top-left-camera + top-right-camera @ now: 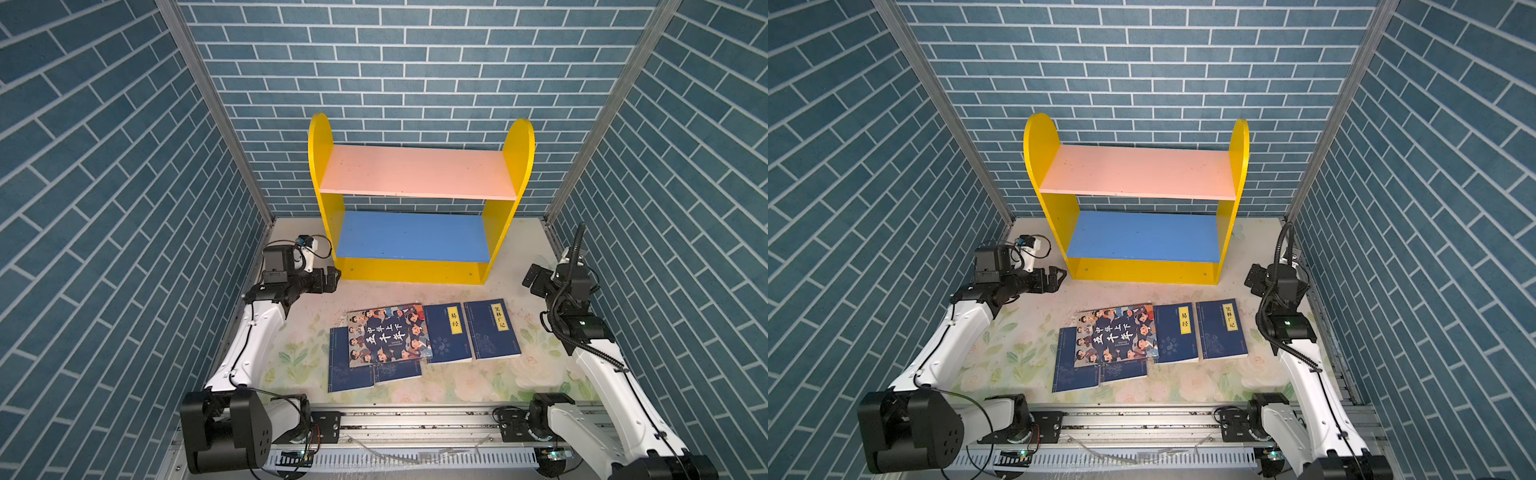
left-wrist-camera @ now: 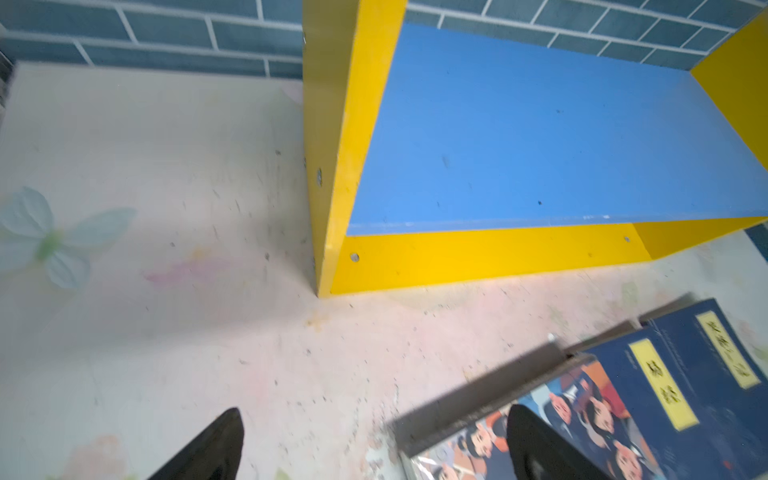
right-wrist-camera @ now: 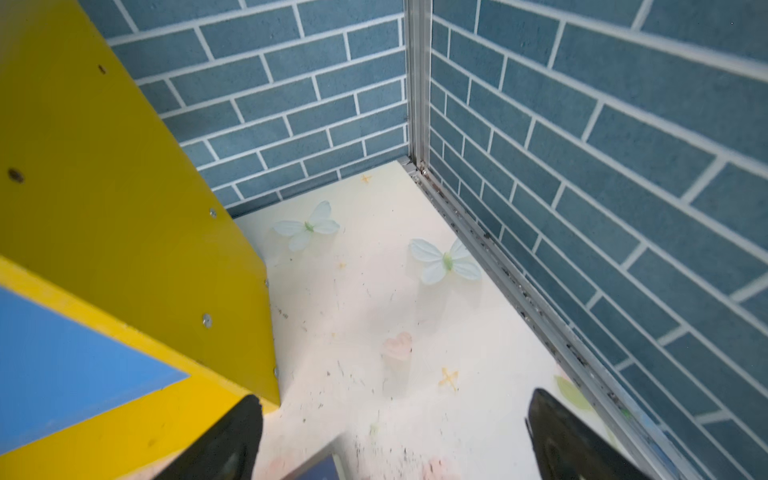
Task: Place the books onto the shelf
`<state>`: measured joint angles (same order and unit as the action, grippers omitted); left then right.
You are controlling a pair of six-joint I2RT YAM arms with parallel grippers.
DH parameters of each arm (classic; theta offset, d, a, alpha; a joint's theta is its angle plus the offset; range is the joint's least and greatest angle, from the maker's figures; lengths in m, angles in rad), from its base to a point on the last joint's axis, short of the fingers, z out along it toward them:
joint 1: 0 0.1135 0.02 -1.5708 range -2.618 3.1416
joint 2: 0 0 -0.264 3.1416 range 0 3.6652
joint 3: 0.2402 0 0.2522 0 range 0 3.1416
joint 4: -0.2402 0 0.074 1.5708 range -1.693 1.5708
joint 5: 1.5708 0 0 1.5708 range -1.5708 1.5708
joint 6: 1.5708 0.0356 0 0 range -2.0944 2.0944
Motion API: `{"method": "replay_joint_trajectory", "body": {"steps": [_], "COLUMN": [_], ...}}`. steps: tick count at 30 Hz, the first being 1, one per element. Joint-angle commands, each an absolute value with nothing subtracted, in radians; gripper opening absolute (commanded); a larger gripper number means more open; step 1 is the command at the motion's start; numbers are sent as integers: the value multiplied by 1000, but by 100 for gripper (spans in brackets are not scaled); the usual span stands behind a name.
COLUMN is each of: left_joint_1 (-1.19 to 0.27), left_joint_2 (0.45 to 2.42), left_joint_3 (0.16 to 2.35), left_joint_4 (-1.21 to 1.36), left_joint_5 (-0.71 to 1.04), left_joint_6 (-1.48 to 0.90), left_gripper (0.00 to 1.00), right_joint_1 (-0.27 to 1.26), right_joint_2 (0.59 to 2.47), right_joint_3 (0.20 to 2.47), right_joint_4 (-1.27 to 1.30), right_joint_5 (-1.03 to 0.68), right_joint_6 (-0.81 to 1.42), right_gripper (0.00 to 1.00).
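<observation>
With 12 o'clock set toward the back wall in both top views, the shelf stands at 12 o'clock on the flowered table, close to that wall, its pink board over its blue board and both boards bare. The books all lie flat on the table at 6 o'clock from the shelf, apart from it. The big book with cartoon faces sits slightly askew on top of two navy books: the far-left navy book shows at its 7 o'clock and a second navy book pokes out at its 6 o'clock. At its 3 o'clock lies a navy book with a yellow label, edge against edge with it, and just beside that, further toward 3 o'clock, the last navy book, also labelled. The left gripper hangs above the table at 9 o'clock from the shelf's front corner, just beside it and at 11 o'clock from the books; in the left wrist view its fingers stand wide apart with nothing between them. The right gripper hangs at 3 o'clock from the shelf's base, near the side wall and at 1 o'clock from the books; its wrist view shows it spread wide too, only bare table between, so neither holds anything
</observation>
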<state>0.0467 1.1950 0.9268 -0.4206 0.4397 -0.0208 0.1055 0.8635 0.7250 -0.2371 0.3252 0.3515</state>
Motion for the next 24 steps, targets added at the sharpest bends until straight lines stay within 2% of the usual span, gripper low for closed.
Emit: {"method": "replay_joint_trajectory", "body": {"steps": [1, 8, 11, 16, 19, 24], "left_joint_1": [43, 41, 35, 13, -8, -53], "left_joint_2": [1173, 1154, 1153, 1165, 1173, 1199], "left_joint_3": [933, 845, 787, 706, 660, 617], "left_joint_4": [-624, -572, -553, -503, -459, -414], "left_joint_5": [502, 557, 561, 609, 667, 724], "left_joint_6": [-122, -300, -349, -401, -418, -432], "left_gripper": [100, 100, 100, 100, 99, 99], "right_joint_1": [131, 199, 223, 296, 379, 536], "right_joint_2": [808, 720, 709, 715, 720, 747], "right_joint_3": [736, 769, 781, 738, 680, 627], "right_joint_4": [-496, -660, -706, -661, -548, -442], "right_joint_5": [231, -22, -183, -394, -453, -423], "right_joint_6": [479, 554, 578, 660, 747, 813], "right_gripper": [98, 97, 97, 96, 95, 94]}}
